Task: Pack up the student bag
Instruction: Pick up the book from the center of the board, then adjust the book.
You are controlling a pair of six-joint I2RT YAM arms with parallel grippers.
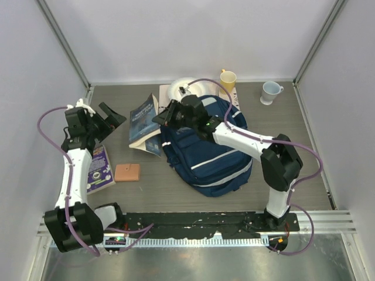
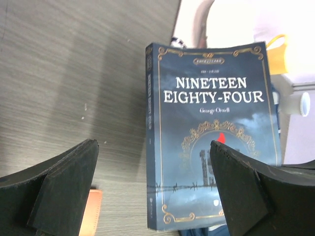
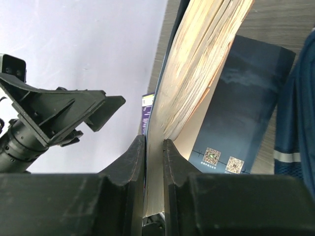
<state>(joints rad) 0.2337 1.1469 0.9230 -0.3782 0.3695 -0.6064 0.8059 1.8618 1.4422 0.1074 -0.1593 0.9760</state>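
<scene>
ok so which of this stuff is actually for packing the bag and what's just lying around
In the job: navy blue striped fabric backpack; dark blue Nineteen Eighty-Four paperback, pinched by the right gripper.
Lying about for now: yellow mug; pale mug; white plate; purple book; flat orange-brown block.

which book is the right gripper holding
The dark blue Nineteen Eighty-Four, held in the air beside the student bag, its edge pinched in the right gripper. The purple book lies flat farther left, untouched.
</scene>
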